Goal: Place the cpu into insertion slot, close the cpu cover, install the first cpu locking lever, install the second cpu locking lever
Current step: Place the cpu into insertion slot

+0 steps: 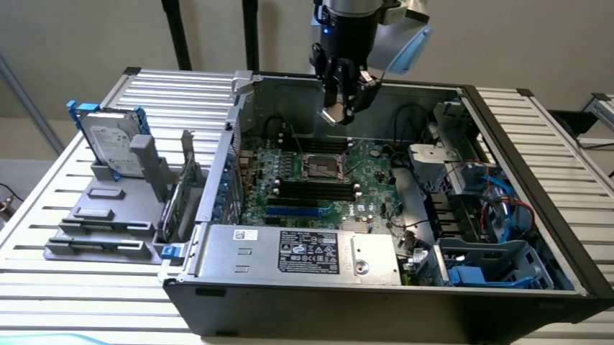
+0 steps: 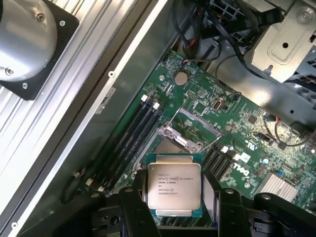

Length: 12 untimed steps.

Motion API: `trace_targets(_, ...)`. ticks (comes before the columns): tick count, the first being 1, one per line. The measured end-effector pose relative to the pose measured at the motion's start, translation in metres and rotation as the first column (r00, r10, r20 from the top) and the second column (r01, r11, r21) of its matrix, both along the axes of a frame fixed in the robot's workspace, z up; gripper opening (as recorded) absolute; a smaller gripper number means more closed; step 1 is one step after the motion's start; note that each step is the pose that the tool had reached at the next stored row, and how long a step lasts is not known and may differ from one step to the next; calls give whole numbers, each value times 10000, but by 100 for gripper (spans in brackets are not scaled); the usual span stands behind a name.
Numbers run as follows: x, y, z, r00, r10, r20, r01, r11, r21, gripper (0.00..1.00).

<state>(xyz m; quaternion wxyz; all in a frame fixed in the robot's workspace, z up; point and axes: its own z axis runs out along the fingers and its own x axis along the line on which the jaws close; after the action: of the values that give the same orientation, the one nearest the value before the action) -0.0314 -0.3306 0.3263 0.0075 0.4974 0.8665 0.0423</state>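
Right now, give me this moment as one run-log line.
tool: gripping cpu | cpu: aloft, not in insertion slot | cpu cover: open

We count one arm (image 1: 350, 29) with one pincer (image 1: 343, 108), and the pincer has two fingers (image 2: 134, 207). There is one cpu (image 2: 174, 185), one slot (image 1: 323, 167) and one cover (image 2: 181, 140). We also count one case (image 1: 384, 313), one desk (image 1: 86, 287), one hard drive (image 1: 108, 140), one coin battery (image 2: 181, 77) and one heat sink (image 2: 278, 186). Memory slots (image 2: 132, 143) sit in two banks; how many each bank has, we cannot tell.
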Motion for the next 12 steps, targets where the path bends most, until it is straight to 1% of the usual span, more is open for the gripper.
trace_targets(3,0,0,-7,9986,-538,0,538,9986,-1,55)
trace_targets(6,0,0,-17,9940,-1092,-1,1092,9940,-3,55)
trace_targets(9,0,0,-30,9867,-1626,-1,1626,9867,-2,55)
trace_targets(12,0,0,-46,9762,-2167,-2,2167,9762,-2,55)
